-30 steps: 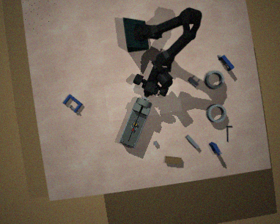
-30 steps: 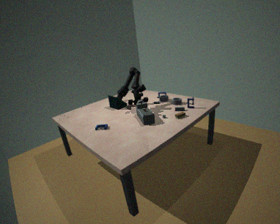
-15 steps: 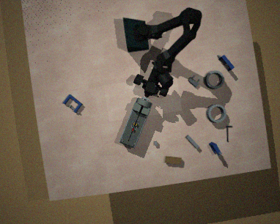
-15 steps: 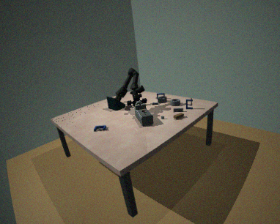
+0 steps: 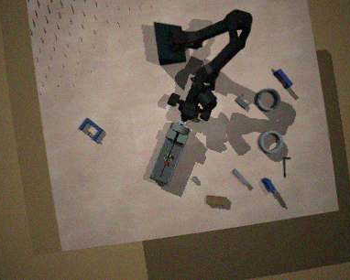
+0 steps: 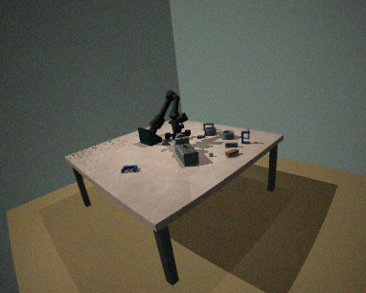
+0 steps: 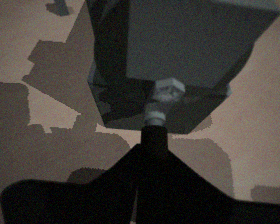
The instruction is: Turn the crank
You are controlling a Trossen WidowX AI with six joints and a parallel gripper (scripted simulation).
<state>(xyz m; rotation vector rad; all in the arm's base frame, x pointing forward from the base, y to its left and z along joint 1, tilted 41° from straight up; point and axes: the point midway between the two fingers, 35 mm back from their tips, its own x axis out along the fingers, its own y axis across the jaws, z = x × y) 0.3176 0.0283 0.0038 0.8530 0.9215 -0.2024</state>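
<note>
Grey-bodied, the long crank machine (image 5: 173,164) (image 6: 187,154) (image 7: 191,40) lay on the pale pinkish table (image 5: 112,183) (image 6: 155,191), roughly mid-table, its near end towards the arm. The black arm (image 5: 236,34) (image 6: 162,115) reached over from its dark green base (image 5: 162,58) (image 6: 145,138) to that end.

The gripper (image 5: 184,122) (image 6: 177,138) (image 7: 149,150) was closed on the crank handle (image 7: 155,116), a pale, rounded piece. In the wrist view the black fingertips met the handle's lower end, just beside the machine's end face. The handle had not been released.

On the machine's upper face, a dark slot ran lengthwise. The red pointer (image 5: 166,162) showed beside a yellow brass mark (image 5: 169,156), near the middle of the body. At this size, exact alignment with both zero marks could not be verified.

Other articles noted: a blue frame (image 5: 94,124) (image 6: 129,168), well apart from the machine on one side; on the other side, two grey rings, one (image 5: 257,101) nearer the arm and one (image 5: 260,142) farther off. A brown block (image 5: 216,200) (image 6: 232,153), a thin grey bar (image 5: 241,177) and a small blue piece (image 5: 268,185) lay beyond the machine's far half.
</note>
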